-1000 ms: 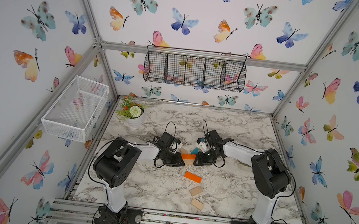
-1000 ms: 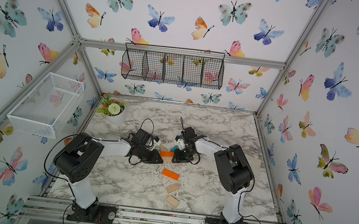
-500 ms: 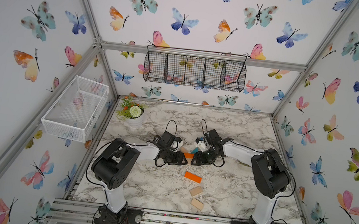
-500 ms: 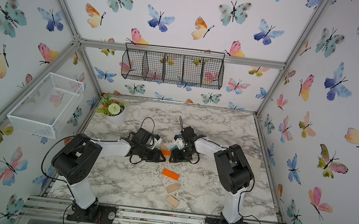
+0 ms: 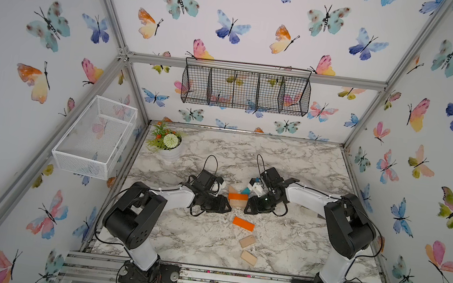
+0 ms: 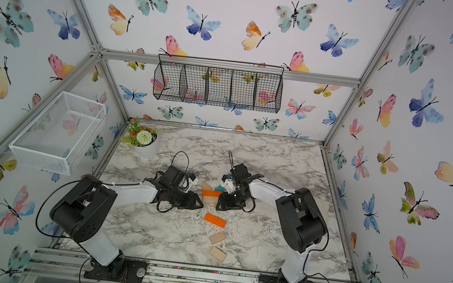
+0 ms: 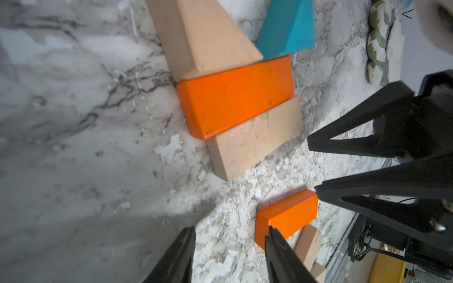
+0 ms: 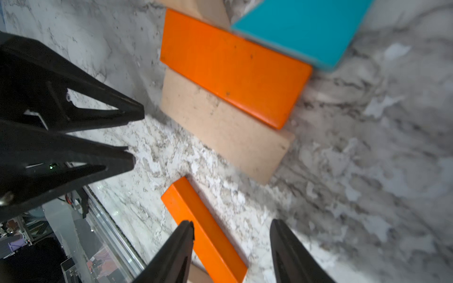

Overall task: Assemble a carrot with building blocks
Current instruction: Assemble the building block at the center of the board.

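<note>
The carrot's row lies mid-table: tan triangle (image 5: 232, 190) and teal triangle (image 5: 245, 191) at the far end, then an orange bar (image 5: 238, 197) and a tan bar (image 5: 237, 203), all touching. My left gripper (image 5: 228, 204) sits low at the row's left end, open and empty (image 7: 230, 229). My right gripper (image 5: 246, 206) faces it from the right end, also open and empty (image 8: 231, 221). A loose orange bar (image 5: 243, 224) lies nearer the front, with two tan blocks (image 5: 247, 241) (image 5: 248, 258) beyond it.
Potted flowers (image 5: 167, 143) stand at the back left corner. A white wire basket (image 5: 96, 138) hangs on the left wall and a black wire basket (image 5: 246, 87) on the back wall. A green-and-cream glove (image 7: 377, 41) lies right of the row.
Both grippers' jaws have spread wider beside the row. The arms have hardly shifted, and the blocks lie where they were.
</note>
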